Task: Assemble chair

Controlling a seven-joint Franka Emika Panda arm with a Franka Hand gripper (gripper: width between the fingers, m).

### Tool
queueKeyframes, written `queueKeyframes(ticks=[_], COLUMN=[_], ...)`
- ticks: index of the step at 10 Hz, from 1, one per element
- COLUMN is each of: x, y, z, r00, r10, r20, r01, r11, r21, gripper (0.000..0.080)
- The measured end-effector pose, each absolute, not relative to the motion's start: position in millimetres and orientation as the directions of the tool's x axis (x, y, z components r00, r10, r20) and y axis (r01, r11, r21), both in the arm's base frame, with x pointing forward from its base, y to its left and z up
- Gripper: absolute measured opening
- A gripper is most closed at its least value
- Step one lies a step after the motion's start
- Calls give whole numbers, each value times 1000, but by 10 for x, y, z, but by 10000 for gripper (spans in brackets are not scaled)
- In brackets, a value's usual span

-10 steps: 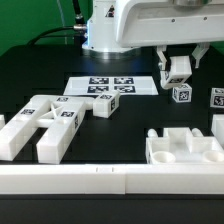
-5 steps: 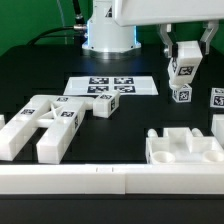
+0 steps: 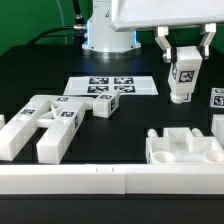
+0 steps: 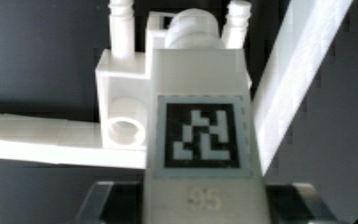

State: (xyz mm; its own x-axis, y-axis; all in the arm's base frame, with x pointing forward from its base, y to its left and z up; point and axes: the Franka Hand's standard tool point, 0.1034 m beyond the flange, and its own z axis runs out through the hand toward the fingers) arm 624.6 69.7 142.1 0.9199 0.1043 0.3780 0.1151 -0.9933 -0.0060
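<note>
My gripper (image 3: 184, 52) is at the back on the exterior view's right, shut on a white tagged bar (image 3: 181, 80), a chair piece that hangs upright from the jaws above the black table. In the wrist view the bar (image 4: 202, 120) runs out from between my fingers (image 4: 115, 200), tag facing the camera. Other chair pieces lie loose: a cross-shaped frame (image 3: 50, 120) at the left, a small tagged block (image 3: 103, 104), a slotted panel (image 3: 185, 148) at the front right and a long bar (image 3: 100, 182) along the front edge.
The marker board (image 3: 112, 86) lies flat at the back centre, in front of the arm's base (image 3: 105, 40). Another tagged white piece (image 3: 217, 98) sits at the right edge. In the wrist view, white pieces (image 4: 34, 135) lie beneath the held bar.
My gripper has risen and moved slightly to the exterior view's right. The bar has come up with it, and its tag now faces the camera.
</note>
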Motion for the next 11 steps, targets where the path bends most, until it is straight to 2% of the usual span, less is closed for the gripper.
queueKeyframes(ticks=[2,6,8,11], x=[6410,6415,6569,6659], y=[788,783,784,809], z=[1351,1332,1335,1242], r00=[913,901,841,855], r10=[124,121,127,135], r20=[388,416,527,500], r01=[135,133,139,147], r11=[-991,-991,-990,-989], r21=[-1,0,17,16], gripper=[294,294,294,294])
